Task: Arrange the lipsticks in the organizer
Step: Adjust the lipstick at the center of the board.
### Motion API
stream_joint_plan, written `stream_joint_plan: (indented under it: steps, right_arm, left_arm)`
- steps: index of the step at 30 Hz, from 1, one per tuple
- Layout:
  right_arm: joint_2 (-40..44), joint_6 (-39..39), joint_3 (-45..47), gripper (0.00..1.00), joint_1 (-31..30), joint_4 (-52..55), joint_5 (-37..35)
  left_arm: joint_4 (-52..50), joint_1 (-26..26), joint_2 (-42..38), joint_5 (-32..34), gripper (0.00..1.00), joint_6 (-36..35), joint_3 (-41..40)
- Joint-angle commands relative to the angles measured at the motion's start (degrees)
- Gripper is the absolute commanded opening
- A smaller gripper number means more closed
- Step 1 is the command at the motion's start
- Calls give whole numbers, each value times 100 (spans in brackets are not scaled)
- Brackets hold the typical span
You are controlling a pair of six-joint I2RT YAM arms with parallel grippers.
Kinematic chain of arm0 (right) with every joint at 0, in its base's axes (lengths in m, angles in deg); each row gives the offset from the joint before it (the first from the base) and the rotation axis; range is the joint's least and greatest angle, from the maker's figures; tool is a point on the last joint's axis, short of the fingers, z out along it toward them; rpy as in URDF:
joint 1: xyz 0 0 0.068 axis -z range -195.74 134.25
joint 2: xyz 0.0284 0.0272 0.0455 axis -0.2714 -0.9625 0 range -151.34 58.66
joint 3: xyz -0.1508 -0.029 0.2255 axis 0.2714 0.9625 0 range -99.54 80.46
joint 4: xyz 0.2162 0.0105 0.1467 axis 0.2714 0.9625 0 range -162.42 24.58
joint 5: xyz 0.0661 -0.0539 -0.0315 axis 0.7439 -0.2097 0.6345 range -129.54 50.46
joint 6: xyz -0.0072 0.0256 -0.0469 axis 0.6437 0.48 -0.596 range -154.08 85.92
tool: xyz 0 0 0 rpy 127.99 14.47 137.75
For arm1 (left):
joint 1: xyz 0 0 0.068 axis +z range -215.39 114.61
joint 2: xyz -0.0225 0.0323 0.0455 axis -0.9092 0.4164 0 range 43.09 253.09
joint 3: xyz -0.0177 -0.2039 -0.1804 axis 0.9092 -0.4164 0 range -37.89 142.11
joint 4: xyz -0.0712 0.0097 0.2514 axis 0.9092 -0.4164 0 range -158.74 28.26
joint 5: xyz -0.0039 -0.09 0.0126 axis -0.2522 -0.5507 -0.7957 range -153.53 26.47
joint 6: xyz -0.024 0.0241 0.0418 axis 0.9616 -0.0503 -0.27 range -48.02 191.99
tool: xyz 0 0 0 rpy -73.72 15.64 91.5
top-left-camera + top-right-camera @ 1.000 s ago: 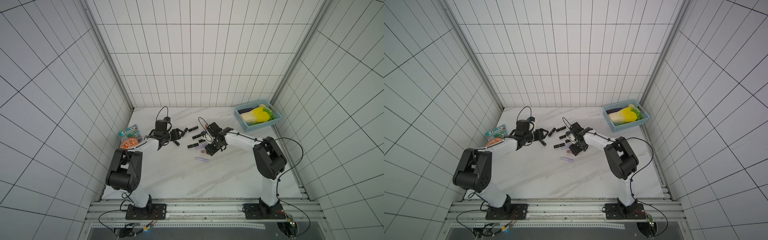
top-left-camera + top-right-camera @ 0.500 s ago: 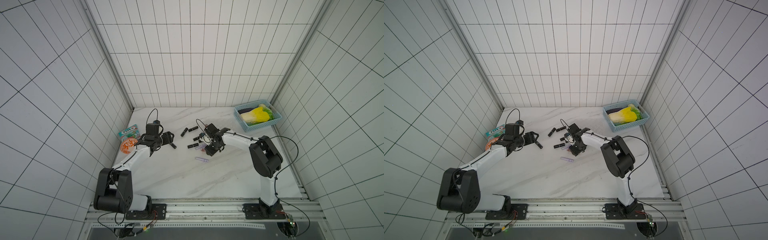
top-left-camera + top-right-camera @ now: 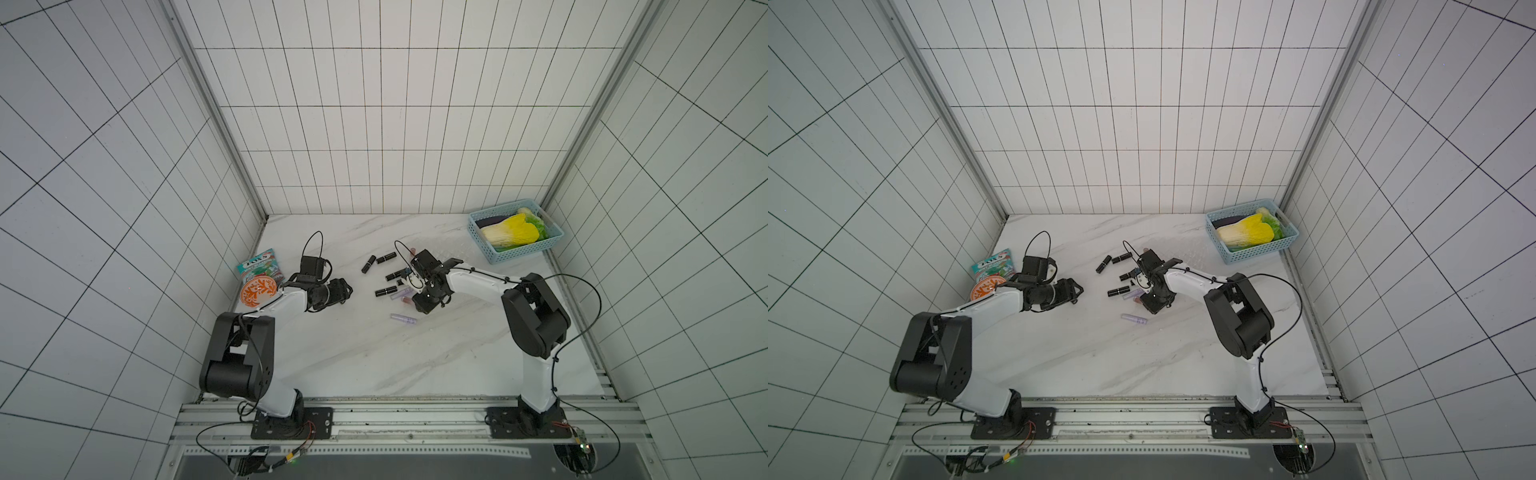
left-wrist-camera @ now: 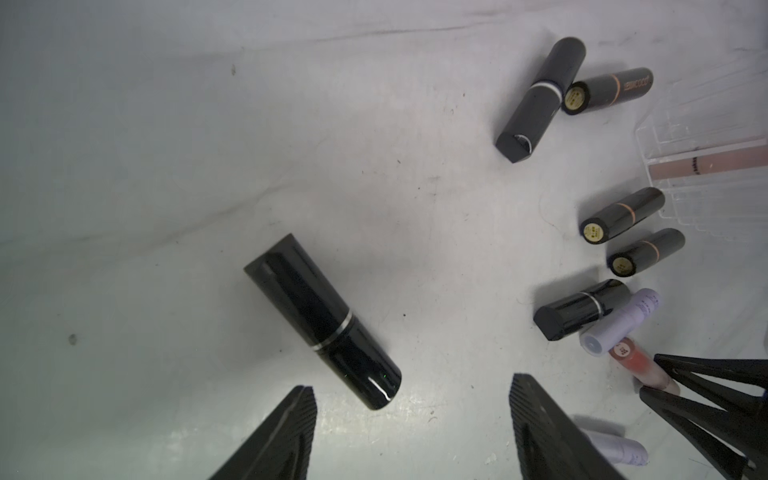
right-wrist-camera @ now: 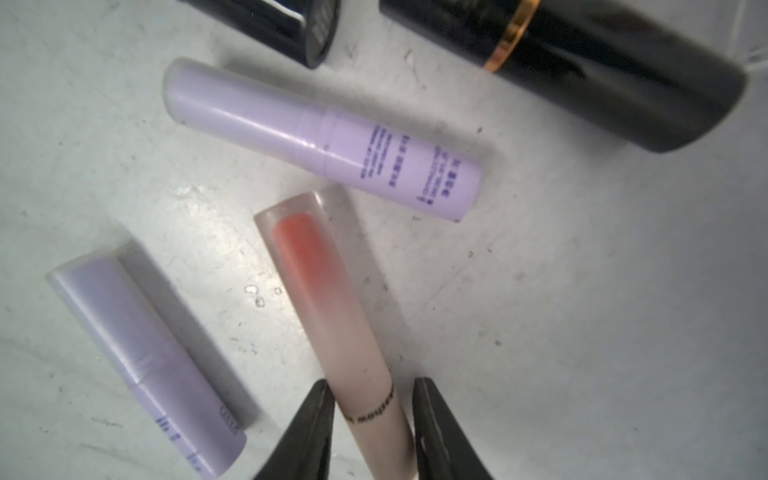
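Left gripper (image 4: 411, 383) is held apart just beside black lipstick (image 4: 322, 320); right gripper (image 5: 372, 382) is set astride pink gloss tube (image 5: 328, 299), clamp cannot be told.

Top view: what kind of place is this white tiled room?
Likely a robot test booth, not a home: tiled walls box in a marble table, two arms are bolted to a metal rail, lipsticks lie scattered.

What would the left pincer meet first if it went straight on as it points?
Probably the lone black lipstick, lying just ahead of the left pincer; depth is unclear.
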Motion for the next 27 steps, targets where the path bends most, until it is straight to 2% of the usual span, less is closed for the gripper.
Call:
stream_joint_plan:
  steps: [1, 8, 16, 24, 27]
  right_arm:
    - [236, 53, 130, 35, -52, 119, 18]
    - [283, 80, 175, 32, -92, 156, 152]
    - [194, 89, 129, 31, -145, 209, 178]
    - [177, 97, 149, 31, -154, 218, 169]
    - [160, 98, 143, 31, -153, 218, 161]
  left_arm:
    - [170, -7, 242, -122, 71, -84, 182]
    - [163, -15, 695, -149, 66, -178, 490]
    - [198, -123, 1072, -161, 49, -246, 694]
    - [159, -134, 1543, -45, 49, -327, 1039]
    - [112, -136, 1563, -39, 57, -347, 1127]
